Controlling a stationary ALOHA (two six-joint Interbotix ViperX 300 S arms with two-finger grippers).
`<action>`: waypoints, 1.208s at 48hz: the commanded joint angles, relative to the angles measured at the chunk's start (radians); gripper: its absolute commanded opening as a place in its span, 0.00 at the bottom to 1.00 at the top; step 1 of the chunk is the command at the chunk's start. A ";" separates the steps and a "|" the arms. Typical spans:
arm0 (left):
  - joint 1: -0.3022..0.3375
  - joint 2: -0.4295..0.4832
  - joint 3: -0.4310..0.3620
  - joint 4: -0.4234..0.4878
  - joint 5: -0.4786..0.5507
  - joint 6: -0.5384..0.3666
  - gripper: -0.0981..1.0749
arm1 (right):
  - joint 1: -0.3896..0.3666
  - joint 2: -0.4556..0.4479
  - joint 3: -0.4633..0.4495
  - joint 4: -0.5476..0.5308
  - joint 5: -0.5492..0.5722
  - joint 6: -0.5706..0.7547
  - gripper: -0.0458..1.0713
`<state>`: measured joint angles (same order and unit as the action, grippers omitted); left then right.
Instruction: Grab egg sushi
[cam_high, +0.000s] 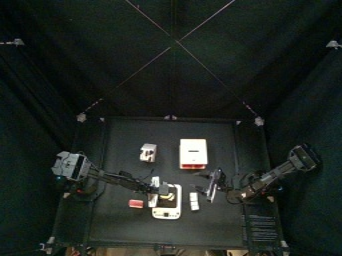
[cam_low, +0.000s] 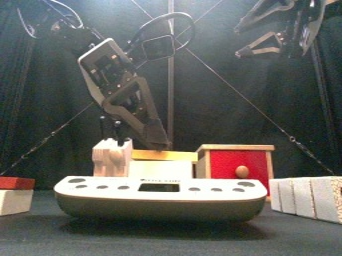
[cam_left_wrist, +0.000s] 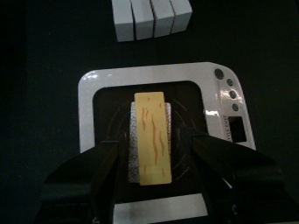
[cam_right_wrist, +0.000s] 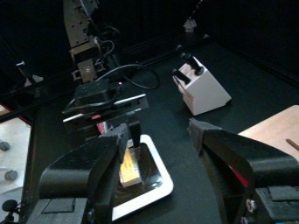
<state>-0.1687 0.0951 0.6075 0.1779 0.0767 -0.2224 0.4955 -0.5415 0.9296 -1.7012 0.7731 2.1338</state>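
Observation:
The egg sushi (cam_left_wrist: 152, 136), a yellow slab on white rice, lies on the plate of a white toy induction cooker near the table's front. My left gripper (cam_left_wrist: 155, 150) is open just above it, with one jaw on each side of its near end, touching nothing. In the top view the left gripper (cam_high: 156, 187) hangs over the cooker (cam_high: 166, 212). The right wrist view shows the sushi (cam_right_wrist: 131, 163) too. My right gripper (cam_high: 214, 183) is open and empty, raised to the right of the cooker.
A row of white blocks (cam_left_wrist: 149, 17) lies right of the cooker. A red and white box (cam_high: 195, 150) and a small white stand (cam_high: 148, 152) sit further back. A small red piece (cam_high: 135, 203) lies left of the cooker.

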 joint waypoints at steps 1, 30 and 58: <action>0.000 -0.025 -0.018 0.002 -0.006 0.002 0.82 | -0.002 -0.012 -0.009 0.005 0.003 0.005 0.85; -0.002 -0.112 0.046 0.012 -0.017 -0.002 0.82 | -0.005 -0.012 -0.009 0.014 0.003 0.000 0.85; 0.006 -0.261 0.249 0.049 -0.041 0.000 0.82 | -0.006 -0.012 -0.006 0.014 0.003 0.000 0.85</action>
<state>-0.1657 -0.1335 0.8376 0.2086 0.0399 -0.2240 0.4893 -0.5415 0.9311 -1.6843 0.7731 2.1338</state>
